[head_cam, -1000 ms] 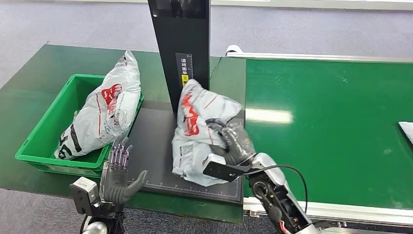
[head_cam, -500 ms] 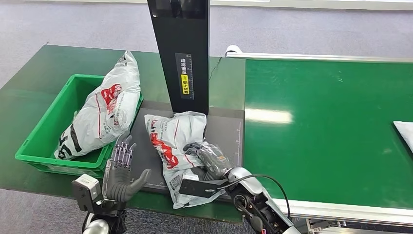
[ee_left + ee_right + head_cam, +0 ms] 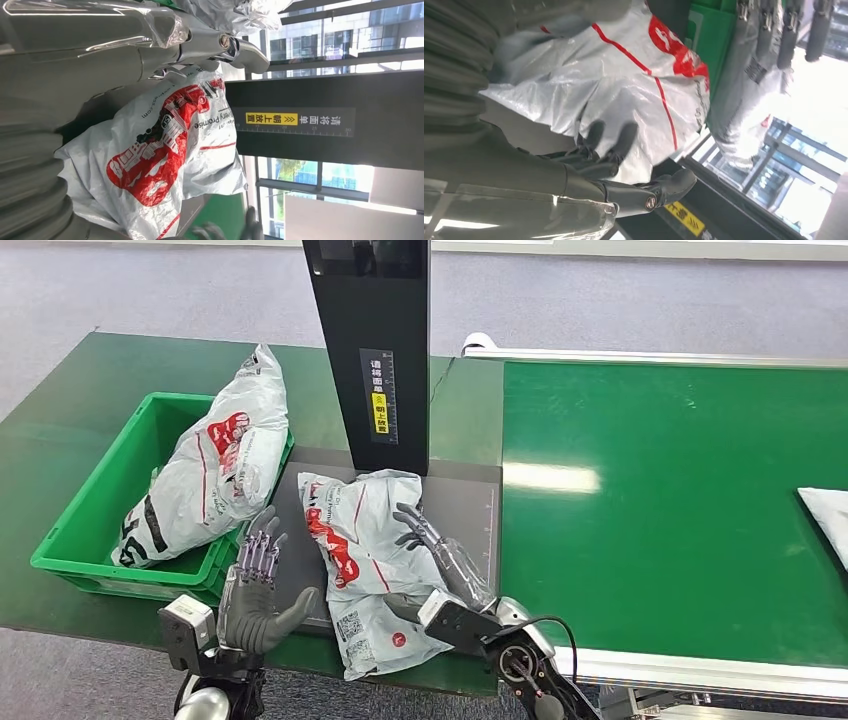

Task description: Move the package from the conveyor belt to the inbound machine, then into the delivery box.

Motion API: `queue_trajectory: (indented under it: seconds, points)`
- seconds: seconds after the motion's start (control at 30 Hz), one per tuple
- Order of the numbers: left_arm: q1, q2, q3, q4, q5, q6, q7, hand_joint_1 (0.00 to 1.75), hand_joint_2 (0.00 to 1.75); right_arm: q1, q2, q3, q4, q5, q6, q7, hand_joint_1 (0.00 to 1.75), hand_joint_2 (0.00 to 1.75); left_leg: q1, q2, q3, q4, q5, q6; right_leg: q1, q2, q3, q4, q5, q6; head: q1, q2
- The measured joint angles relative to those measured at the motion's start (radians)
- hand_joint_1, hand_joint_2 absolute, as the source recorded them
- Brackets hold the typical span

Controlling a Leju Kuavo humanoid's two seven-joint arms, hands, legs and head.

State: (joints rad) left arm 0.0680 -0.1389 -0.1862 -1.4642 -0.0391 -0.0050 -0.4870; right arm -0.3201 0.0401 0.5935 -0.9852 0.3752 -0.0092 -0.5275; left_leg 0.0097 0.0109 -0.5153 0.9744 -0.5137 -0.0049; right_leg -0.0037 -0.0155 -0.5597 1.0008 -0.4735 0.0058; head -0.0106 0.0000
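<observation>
Crumpled white plastic package with red print lying centre frame on the dark scanner platform, right hand fingers spread over it, left hand open lower left, left wrist view revealing yellow label on black post

Black scanner post blocks the pad's rear (conveyor side lies open).

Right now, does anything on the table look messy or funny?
A little. The package on the dark scanner plate lies crumpled, and its near end hangs past the plate's front edge. In the green box, another bag leans up over the rim instead of lying flat. Nothing looks torn or spilled.
</observation>
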Motion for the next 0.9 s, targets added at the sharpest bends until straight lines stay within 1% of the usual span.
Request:
queue_trajectory:
  seconds: [0.2, 0.37, 0.5, 0.57, 0.7, 0.77, 0.83, 0.9]
  points:
    - [-0.001, 0.000, -0.004, 0.004, -0.003, 0.000, -0.002, 0.00, 1.75, 0.019, 0.000, -0.027, -0.035, -0.009, -0.001, -0.007, 0.00, 1.75, 0.000, 0.000, 0.000, 0.000, 0.000, 0.000, 0.000, 0.000, 0.000, 0.000, 0.000, 0.000, 0.000, 0.000]
    - [-0.001, 0.003, -0.020, 0.012, -0.040, -0.028, -0.004, 0.00, 1.75, 0.049, 0.007, -0.070, -0.062, -0.087, -0.009, -0.043, 0.00, 1.75, 0.000, 0.000, 0.000, 0.000, 0.000, 0.000, 0.000, 0.000, 0.000, 0.000, 0.000, 0.000, 0.000, 0.000]
    - [-0.013, 0.006, -0.043, 0.029, -0.109, -0.044, -0.005, 0.00, 1.75, 0.087, 0.013, -0.120, -0.096, -0.142, 0.001, -0.067, 0.00, 1.75, 0.000, 0.000, 0.000, 0.000, 0.000, 0.000, 0.000, 0.000, 0.000, 0.000, 0.000, 0.000, 0.000, 0.000]
    - [-0.025, 0.009, -0.059, 0.041, -0.194, -0.005, 0.008, 0.00, 1.75, 0.107, 0.019, -0.147, -0.109, -0.181, 0.015, -0.082, 0.00, 1.75, 0.000, -0.001, 0.000, 0.000, 0.000, 0.000, 0.000, 0.000, 0.000, 0.000, 0.000, 0.000, 0.000, 0.000]
    - [-0.056, 0.011, -0.102, 0.079, -0.452, 0.160, 0.061, 0.00, 1.75, 0.135, 0.029, -0.204, -0.134, -0.246, 0.037, -0.098, 0.00, 1.75, 0.000, -0.001, 0.000, 0.000, 0.000, 0.000, 0.000, 0.000, 0.000, 0.000, 0.000, 0.000, 0.000, 0.000]
    - [-0.074, 0.011, -0.121, 0.098, -0.553, 0.225, 0.091, 0.00, 1.75, 0.140, 0.035, -0.229, -0.140, -0.274, 0.041, -0.097, 0.00, 1.75, 0.000, -0.001, 0.000, 0.000, 0.000, 0.000, 0.000, 0.000, 0.000, 0.000, 0.000, 0.000, 0.000, 0.000]
    - [-0.081, 0.011, -0.130, 0.106, -0.594, 0.249, 0.105, 0.00, 1.75, 0.142, 0.039, -0.240, -0.143, -0.286, 0.042, -0.097, 0.00, 1.75, 0.000, -0.001, 0.000, 0.000, 0.000, 0.000, 0.000, 0.000, 0.000, 0.000, 0.000, 0.000, 0.000, 0.000]
    - [-0.081, 0.011, -0.130, 0.106, -0.594, 0.249, 0.105, 0.00, 1.75, 0.142, 0.039, -0.240, -0.143, -0.286, 0.042, -0.097, 0.00, 1.75, 0.000, -0.001, 0.000, 0.000, 0.000, 0.000, 0.000, 0.000, 0.000, 0.000, 0.000, 0.000, 0.000, 0.000]
